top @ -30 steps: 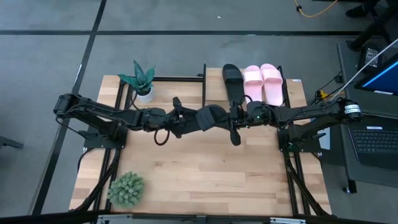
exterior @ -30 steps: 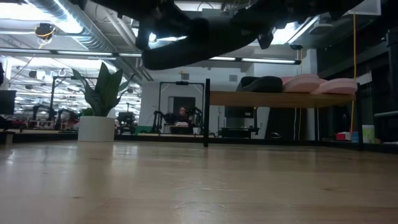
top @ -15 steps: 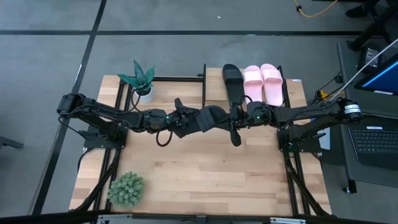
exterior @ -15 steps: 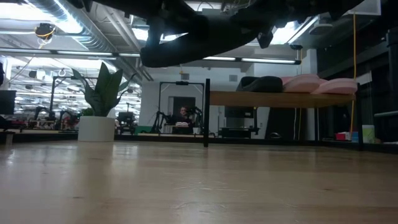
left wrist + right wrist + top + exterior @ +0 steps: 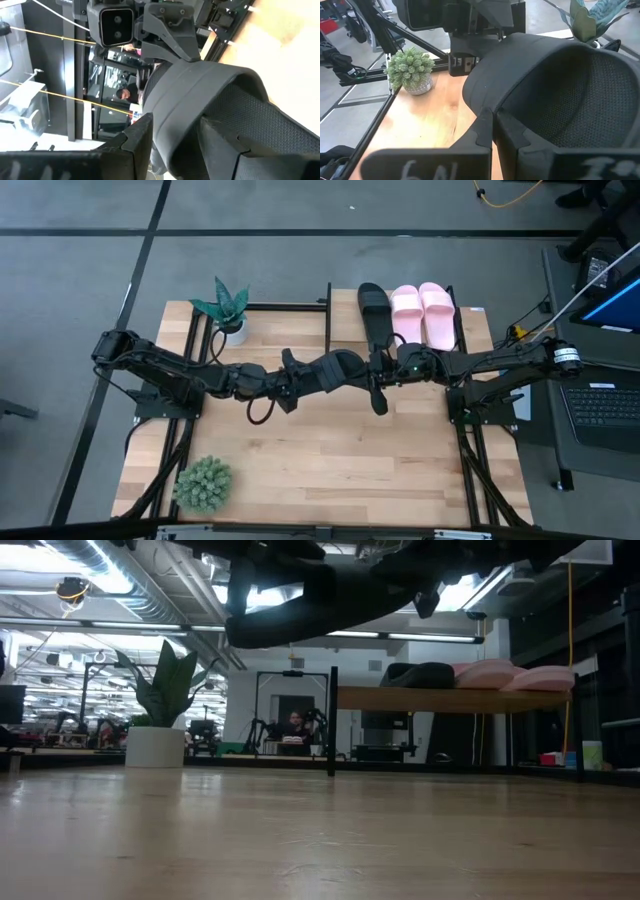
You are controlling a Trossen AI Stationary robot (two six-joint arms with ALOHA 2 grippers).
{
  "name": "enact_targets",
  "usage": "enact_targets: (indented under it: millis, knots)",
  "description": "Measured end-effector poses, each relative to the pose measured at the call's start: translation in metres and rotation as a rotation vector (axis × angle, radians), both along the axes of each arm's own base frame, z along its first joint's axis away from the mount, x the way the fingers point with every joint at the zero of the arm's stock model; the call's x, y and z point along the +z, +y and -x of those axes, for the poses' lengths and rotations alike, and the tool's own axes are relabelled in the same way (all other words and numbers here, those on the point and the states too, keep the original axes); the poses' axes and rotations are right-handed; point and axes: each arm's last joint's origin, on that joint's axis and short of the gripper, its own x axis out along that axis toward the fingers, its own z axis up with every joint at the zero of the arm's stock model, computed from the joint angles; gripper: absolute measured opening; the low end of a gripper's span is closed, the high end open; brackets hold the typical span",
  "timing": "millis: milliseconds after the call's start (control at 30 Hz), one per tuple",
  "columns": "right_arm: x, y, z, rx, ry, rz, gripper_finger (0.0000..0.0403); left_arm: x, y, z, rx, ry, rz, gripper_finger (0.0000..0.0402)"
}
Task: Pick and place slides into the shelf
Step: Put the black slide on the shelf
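A black slide (image 5: 340, 367) hangs in the air over the table's middle, between both grippers; the low view shows it (image 5: 310, 610) well above the tabletop. My left gripper (image 5: 298, 375) comes at it from the table's left, my right gripper (image 5: 375, 370) from the right, and only the right one is shut on it. Another black slide (image 5: 372, 315) and the two pink slides (image 5: 422, 313) lie sole-down, side by side, on the shelf (image 5: 470, 328) at the table's far right. The shelf board (image 5: 450, 700) stands raised on thin black posts. My left gripper (image 5: 175, 147) has the black slide's smooth side wall by the strap (image 5: 175, 115) between its two part-open fingers, one finger outside and one on the textured inner side. It comes level from the table's left. The slide is lifted clear. My right gripper (image 5: 494, 132) pinches a thin edge of the black slide's strap (image 5: 492, 102) between its nearly closed fingers. It comes level from the table's right. The slide's hollow, with its textured inside (image 5: 585, 100), opens toward the wrist camera; the slide is clear of the table.
A potted leafy plant (image 5: 228, 308) stands at the far left of the table, a round green plant (image 5: 203, 483) at the near left corner. The shelf's black post (image 5: 328, 315) rises just beyond the held slide. A laptop (image 5: 605, 400) sits off the table's right.
My left gripper has barely moved, still part open around the black slide. The slide has stayed aloft at about the same place, and my right gripper has kept still.
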Motion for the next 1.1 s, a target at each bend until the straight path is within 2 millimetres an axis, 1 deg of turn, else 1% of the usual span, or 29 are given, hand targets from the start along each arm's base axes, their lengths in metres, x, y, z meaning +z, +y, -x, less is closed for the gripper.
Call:
enact_targets:
  millis: [133, 300, 533, 667, 867, 1100]
  knots:
    - [0.0000, 0.0000, 0.0000, -0.003, 0.001, -0.010, 0.0008, 0.0000, 0.0024, -0.0003, 0.001, 0.000, 0.002, 0.0142]
    - [0.0003, 0.0000, -0.0001, -0.003, -0.002, -0.010, 0.0008, 0.0006, 0.0024, -0.0004, 0.000, -0.008, 0.007, 0.0123]
    - [0.0008, -0.0001, -0.0002, -0.003, -0.008, -0.009, 0.0008, 0.0005, 0.0023, -0.0004, -0.001, -0.009, 0.011, 0.0087]
    - [0.0008, -0.0001, -0.0002, -0.003, -0.008, -0.009, 0.0008, 0.0003, 0.0023, -0.0004, 0.001, -0.021, 0.047, 0.0064]
    - [0.0017, 0.0000, -0.0005, -0.003, -0.018, -0.009, 0.0008, 0.0003, 0.0024, -0.0003, 0.007, -0.034, 0.083, 0.0013]
    - [0.0016, -0.0001, -0.0005, 0.004, -0.021, 0.016, 0.0009, -0.0003, 0.0024, -0.0003, 0.010, -0.035, 0.103, 0.0005]
